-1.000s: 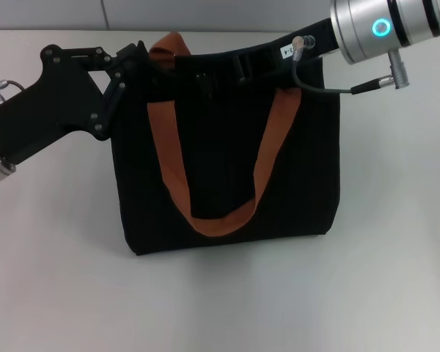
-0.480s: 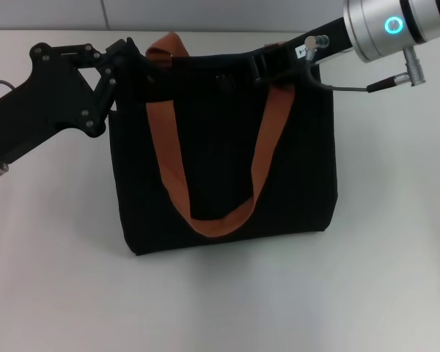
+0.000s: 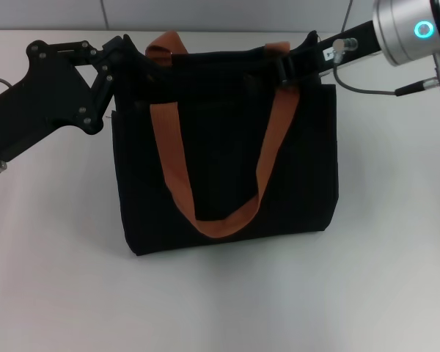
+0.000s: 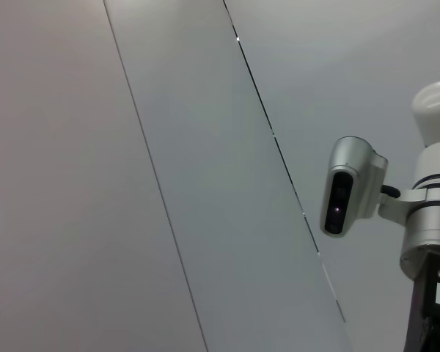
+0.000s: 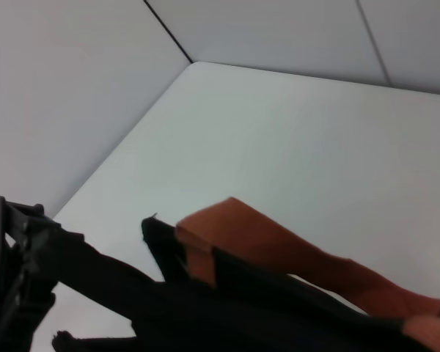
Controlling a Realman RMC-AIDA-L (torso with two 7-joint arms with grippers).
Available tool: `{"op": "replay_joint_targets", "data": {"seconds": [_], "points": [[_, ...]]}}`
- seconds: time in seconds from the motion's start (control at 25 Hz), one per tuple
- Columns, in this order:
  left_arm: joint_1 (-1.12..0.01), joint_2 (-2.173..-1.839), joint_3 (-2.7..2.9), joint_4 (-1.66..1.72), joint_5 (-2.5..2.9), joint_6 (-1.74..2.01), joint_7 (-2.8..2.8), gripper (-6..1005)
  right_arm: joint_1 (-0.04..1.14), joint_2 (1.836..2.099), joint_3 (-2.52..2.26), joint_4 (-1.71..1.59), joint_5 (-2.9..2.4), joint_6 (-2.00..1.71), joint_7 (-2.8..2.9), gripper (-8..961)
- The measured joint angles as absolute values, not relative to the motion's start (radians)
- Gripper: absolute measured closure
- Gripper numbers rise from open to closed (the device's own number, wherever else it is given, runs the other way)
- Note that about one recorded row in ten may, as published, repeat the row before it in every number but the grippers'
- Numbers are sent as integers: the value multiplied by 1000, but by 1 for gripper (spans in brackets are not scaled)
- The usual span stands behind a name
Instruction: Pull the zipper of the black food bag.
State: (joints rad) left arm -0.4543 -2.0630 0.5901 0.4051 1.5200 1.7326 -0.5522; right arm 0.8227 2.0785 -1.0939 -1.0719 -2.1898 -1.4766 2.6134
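Note:
The black food bag is held upright on the white table, with rust-orange strap handles looped over its front. My left gripper is shut on the bag's top left corner and holds it taut. My right gripper is shut at the zip line along the top edge, near the top right corner. The zipper slider is hidden between its fingers. The right wrist view shows the bag's top edge, an orange strap and the left gripper farther off.
The white table surrounds the bag, with a grey wall behind it. The left wrist view shows only wall panels and the right arm with its wrist camera. A grey cable hangs from the right wrist.
My right gripper has slid to the right along the bag's top edge, from the middle to near the right corner. The left gripper has held the left corner.

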Motion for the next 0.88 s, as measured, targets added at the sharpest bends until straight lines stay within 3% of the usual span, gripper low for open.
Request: {"op": "replay_joint_targets", "data": {"seconds": [0.88], "points": [[-458,-2060,577,405,1520,1728,-552,933,709,2079,-964,-1222,-2220,-1547,2617,953]]}}
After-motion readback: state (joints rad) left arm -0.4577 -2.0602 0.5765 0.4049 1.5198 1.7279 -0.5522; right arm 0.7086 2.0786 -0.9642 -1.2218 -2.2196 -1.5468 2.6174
